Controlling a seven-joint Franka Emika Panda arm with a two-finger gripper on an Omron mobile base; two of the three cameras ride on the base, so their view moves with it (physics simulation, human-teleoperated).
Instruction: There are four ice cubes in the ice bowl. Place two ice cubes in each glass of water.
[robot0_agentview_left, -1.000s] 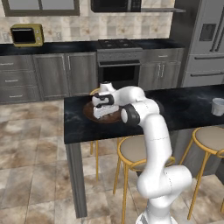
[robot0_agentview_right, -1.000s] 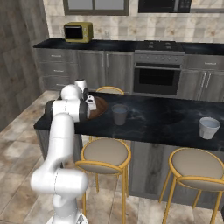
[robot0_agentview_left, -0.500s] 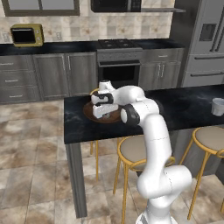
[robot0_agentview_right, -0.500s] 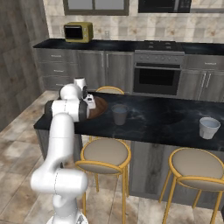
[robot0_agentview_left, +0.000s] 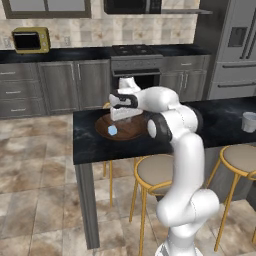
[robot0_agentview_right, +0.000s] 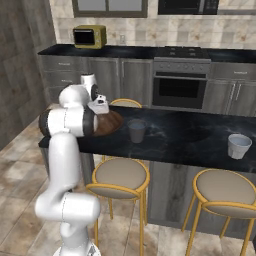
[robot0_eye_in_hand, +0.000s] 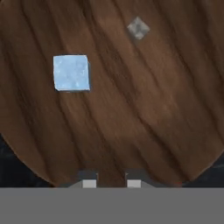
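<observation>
- blue ice cube (robot0_eye_in_hand: 71, 73) lying in the wooden bowl (robot0_eye_in_hand: 118, 127)
- fingers (robot0_eye_in_hand: 111, 183) clenched over the bowl, can't tell if they've got anything
- two glasses (robot0_agentview_right: 137, 131) (robot0_agentview_right: 239, 146) on the bench (robot0_agentview_right: 185, 135), well apart

glossy white Franka Panda arm (robot0_agentview_left: 187, 165) rising from the lower right of the left base view, rounded tubular segments, smooth bulging joint housings, dark bands ringing its joints, a pale angular hand housing (robot0_agentview_right: 99, 104) left of centre in the right base view, small dark details on it, a white round-edged foot
</observation>
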